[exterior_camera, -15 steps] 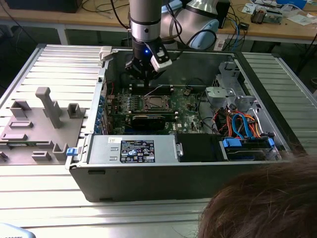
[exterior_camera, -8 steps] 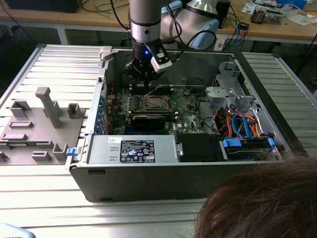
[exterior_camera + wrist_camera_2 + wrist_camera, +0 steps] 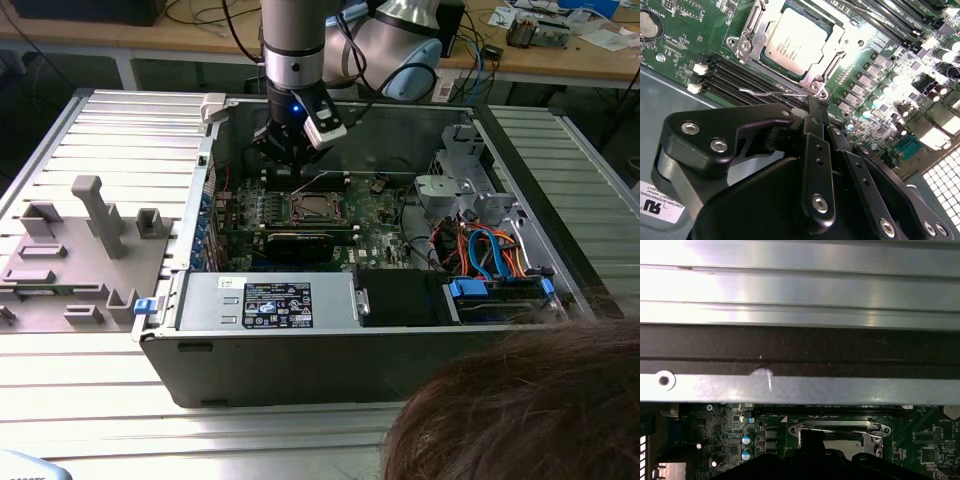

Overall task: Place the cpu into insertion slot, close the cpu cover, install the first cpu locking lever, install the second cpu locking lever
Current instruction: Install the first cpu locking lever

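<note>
The cpu [image 3: 797,41], a silver-grey square chip, lies in the insertion slot [image 3: 318,208] on the green board. The cpu cover [image 3: 751,37], a metal frame, lies down flat around the chip; the first wrist view shows it too [image 3: 840,426]. A thin wire locking lever [image 3: 771,92] sticks out along the socket's edge and looks raised off the board [image 3: 318,180]. My gripper [image 3: 814,106] is shut with nothing between its black fingers. Its tip sits right at the lever's socket end. In the exterior view the gripper [image 3: 287,158] hangs just behind the socket.
Long black memory slots [image 3: 732,80] run beside the socket under the lever. A black card [image 3: 295,245], the power supply [image 3: 275,300] and blue and orange cables [image 3: 490,250] fill the case. A grey fixture tray [image 3: 80,250] lies outside. A person's head [image 3: 530,410] is in front.
</note>
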Available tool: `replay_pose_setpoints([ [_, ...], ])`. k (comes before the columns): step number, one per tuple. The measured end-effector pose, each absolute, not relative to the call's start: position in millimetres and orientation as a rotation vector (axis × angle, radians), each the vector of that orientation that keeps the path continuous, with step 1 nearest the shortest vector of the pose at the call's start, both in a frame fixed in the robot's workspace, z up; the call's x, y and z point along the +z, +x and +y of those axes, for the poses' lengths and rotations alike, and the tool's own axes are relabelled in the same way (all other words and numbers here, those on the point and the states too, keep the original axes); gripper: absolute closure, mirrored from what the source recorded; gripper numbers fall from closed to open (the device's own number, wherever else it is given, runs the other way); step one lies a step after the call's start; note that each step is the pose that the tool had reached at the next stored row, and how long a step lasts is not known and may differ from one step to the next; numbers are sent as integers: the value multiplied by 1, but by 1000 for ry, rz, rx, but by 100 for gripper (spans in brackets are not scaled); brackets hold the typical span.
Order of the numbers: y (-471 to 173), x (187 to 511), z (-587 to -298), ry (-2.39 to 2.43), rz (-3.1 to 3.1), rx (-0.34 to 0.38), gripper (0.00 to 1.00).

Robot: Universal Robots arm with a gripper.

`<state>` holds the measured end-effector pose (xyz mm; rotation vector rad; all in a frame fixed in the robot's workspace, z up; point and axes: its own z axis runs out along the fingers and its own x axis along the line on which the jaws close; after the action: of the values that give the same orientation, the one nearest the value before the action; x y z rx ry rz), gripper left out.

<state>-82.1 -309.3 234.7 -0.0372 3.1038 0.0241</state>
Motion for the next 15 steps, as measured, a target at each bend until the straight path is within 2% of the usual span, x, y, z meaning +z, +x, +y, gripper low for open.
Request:
replay_pose_setpoints([
  [15, -82, 229, -309, -37, 3104, 26, 89],
])
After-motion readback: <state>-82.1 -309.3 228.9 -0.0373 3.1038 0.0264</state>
